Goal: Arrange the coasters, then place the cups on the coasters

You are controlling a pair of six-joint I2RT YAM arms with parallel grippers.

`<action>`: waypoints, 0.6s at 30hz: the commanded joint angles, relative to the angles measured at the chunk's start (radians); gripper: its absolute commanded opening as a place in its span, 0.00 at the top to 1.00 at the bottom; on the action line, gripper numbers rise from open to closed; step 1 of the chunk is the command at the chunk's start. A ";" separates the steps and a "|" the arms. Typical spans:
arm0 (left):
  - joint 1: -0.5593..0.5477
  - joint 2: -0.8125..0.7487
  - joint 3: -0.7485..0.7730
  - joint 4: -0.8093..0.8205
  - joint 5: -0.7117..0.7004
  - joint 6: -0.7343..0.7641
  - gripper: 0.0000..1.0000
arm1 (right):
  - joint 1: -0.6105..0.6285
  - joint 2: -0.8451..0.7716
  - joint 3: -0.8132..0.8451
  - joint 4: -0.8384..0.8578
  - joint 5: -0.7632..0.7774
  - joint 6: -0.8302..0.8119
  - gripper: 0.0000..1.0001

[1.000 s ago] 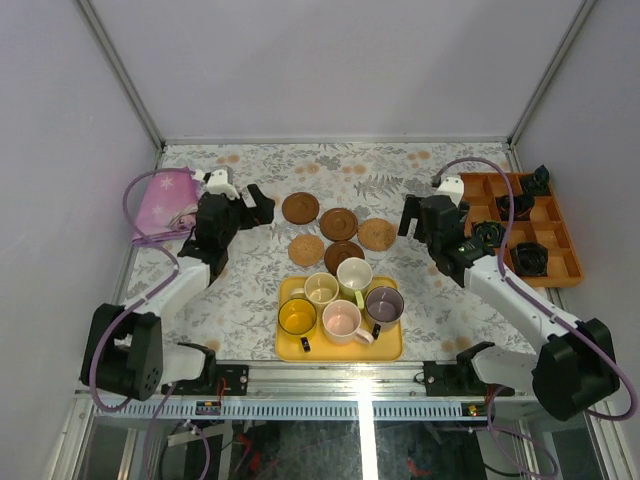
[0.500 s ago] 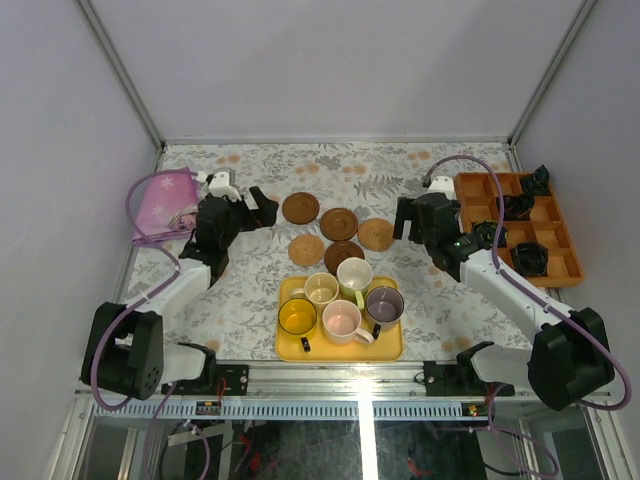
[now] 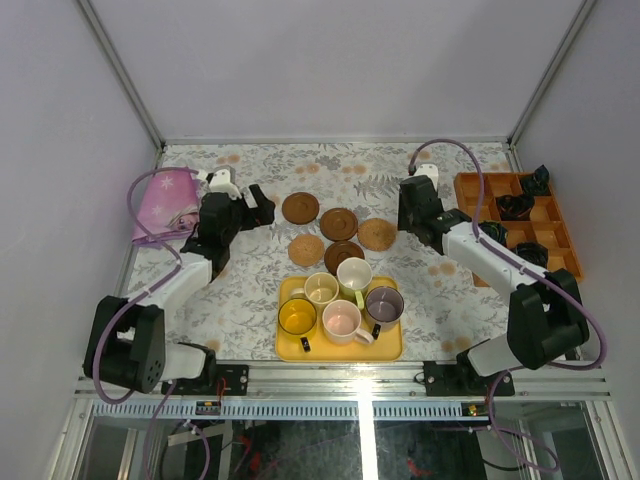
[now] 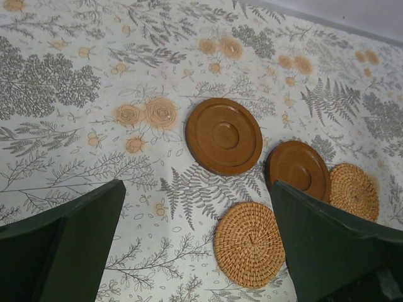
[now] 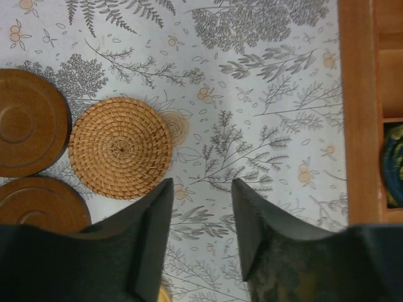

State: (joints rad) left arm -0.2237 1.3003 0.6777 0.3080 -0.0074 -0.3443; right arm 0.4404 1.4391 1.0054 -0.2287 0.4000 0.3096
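Observation:
Five coasters lie in a cluster mid-table: dark brown ones (image 3: 300, 208) (image 3: 338, 223) (image 3: 343, 255) and tan woven ones (image 3: 377, 234) (image 3: 306, 249). Five cups stand on the yellow tray (image 3: 340, 347): cream (image 3: 321, 289), pale green (image 3: 354, 272), purple-grey (image 3: 384, 302), yellow (image 3: 297, 316), pink (image 3: 342, 321). My left gripper (image 3: 262, 208) hovers wide open left of the coasters; its wrist view shows a brown coaster (image 4: 223, 135) and a tan coaster (image 4: 250, 243) ahead. My right gripper (image 3: 405, 218) is open and empty just right of a tan coaster (image 5: 119, 148).
An orange compartment box (image 3: 478, 186) with small black objects sits at the right edge, its wall (image 5: 357, 107) close to my right gripper. A pink cloth (image 3: 165, 200) lies at the back left. Grey walls enclose the flowered table.
My right arm has swung back and slightly left, and its jaws have narrowed with nothing between them. The left arm has barely moved and stays wide open.

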 commanded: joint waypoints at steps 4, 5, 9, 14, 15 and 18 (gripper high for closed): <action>-0.006 0.054 0.014 -0.024 0.068 0.021 0.19 | -0.001 -0.005 0.001 0.071 -0.038 0.017 0.88; -0.006 0.063 0.011 -0.023 0.084 0.023 0.32 | -0.001 -0.006 -0.008 0.086 -0.050 0.017 0.97; -0.012 0.116 -0.004 -0.001 0.184 0.007 0.89 | -0.002 0.012 -0.017 0.112 -0.142 -0.002 1.00; -0.037 0.234 0.009 0.024 0.305 -0.013 1.00 | -0.001 0.058 -0.015 0.120 -0.217 -0.004 1.00; -0.046 0.252 0.009 0.034 0.318 -0.019 1.00 | -0.001 0.064 -0.017 0.126 -0.226 -0.003 1.00; -0.085 0.298 0.016 0.070 0.353 -0.030 1.00 | -0.001 0.086 -0.014 0.137 -0.279 0.004 1.00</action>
State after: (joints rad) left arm -0.2642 1.5547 0.6769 0.2928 0.2451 -0.3511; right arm 0.4404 1.5021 0.9878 -0.1421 0.2111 0.3161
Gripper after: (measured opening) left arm 0.001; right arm 0.010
